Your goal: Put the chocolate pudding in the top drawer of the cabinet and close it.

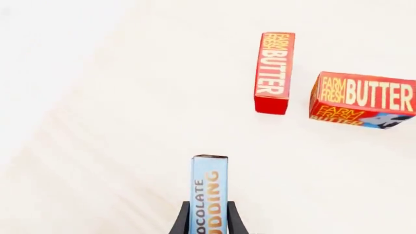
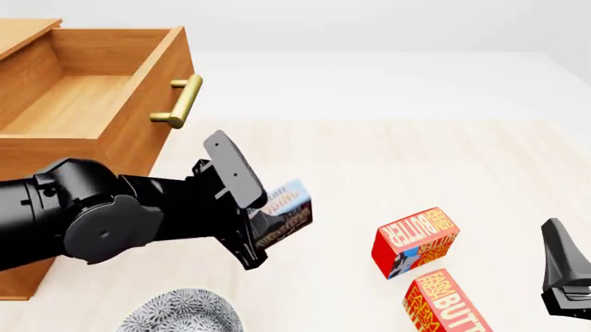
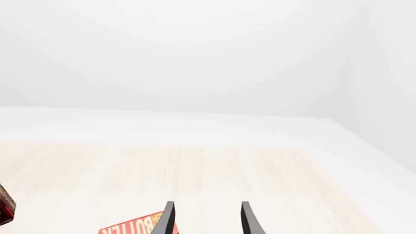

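**Pudding box pinched in the left gripper, lifted off the table next to the open drawer**

Left wrist view: the left gripper (image 1: 209, 225) has the chocolate pudding (image 1: 209, 192) squeezed between its two dark fingers (image 1: 179, 223), narrow pale blue side facing the camera, box sticking out past the fingertips. Past it on the pale wooden table (image 1: 97, 161) sit two red-and-yellow butter boxes, one seen narrow-side-on (image 1: 274, 72) and a second one just beside it showing its broad face (image 1: 364, 99). They're near each other but not touching.

Front view: the left arm (image 2: 102, 218) comes in from the left, and the pudding box is tilted in the gripper, held above the tabletop, pale blue end pointing up and away. The cabinet (image 2: 28, 228) is at the far left with the top drawer (image 2: 102, 90) pulled out, and its brass bar handle (image 2: 181, 100) is up and to the left of the held box. So the pudding is outside the drawer, in front of and below its face. The two butter boxes lie off to the right, well apart from the gripper. A patterned plate (image 2: 180, 312) peeks in at the bottom edge.

Right wrist view: the right gripper (image 3: 206, 219) has its fingers spread with nothing between them, hanging over the table. A bit of a butter box shows just beside one fingertip.
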Controlling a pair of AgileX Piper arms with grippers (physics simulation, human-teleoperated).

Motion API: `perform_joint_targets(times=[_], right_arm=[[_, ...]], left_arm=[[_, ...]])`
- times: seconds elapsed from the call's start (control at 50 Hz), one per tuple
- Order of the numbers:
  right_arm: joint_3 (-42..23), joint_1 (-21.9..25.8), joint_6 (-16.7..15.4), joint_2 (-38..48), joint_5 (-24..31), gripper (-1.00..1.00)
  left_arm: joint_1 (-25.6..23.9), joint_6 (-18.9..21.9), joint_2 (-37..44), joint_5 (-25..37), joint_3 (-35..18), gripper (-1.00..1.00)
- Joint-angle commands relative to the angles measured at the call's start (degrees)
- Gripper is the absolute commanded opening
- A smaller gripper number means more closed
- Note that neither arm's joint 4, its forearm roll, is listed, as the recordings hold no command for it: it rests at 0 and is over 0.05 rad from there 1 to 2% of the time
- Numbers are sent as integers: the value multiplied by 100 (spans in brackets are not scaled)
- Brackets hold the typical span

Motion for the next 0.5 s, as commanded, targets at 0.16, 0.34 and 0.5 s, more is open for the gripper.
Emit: perform_joint_targets(times=[0.16, 0.34, 0.5], right_arm=[[7, 50, 74, 0, 55, 100], [6, 50, 75, 0, 56, 100], [6, 51, 74, 0, 56, 100]], left_arm=[[-352, 316, -703, 234, -51, -100], [-347, 366, -1018, 469, -199, -100], [-218, 472, -1386, 695, -303, -100]])
